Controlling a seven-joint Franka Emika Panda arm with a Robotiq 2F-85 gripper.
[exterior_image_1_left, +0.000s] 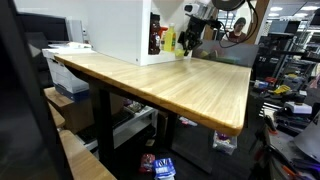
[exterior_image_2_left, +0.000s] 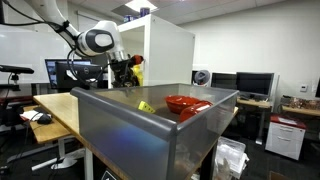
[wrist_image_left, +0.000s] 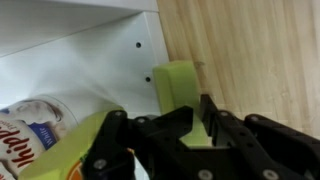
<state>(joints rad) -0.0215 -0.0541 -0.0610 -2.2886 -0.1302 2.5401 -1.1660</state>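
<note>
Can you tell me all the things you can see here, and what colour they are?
green block: 1, yellow-green, on the table beside the white cabinet, between the gripper's fingers
round tub: 1, white with red print, against the cabinet beside the block
white cabinet: 1, white, at the table's far end
table: 1, light wood, under everything
bin: 1, grey, close to the camera in an exterior view
red things: 2, red, inside the bin
yellow thing: 1, yellow, inside the bin beside the red things
monitors: at least 2, dark, on a desk behind
robot arm: 1, white and black, above the table
gripper: 1, black, fingers either side of the block; whether it grips is unclear
</note>
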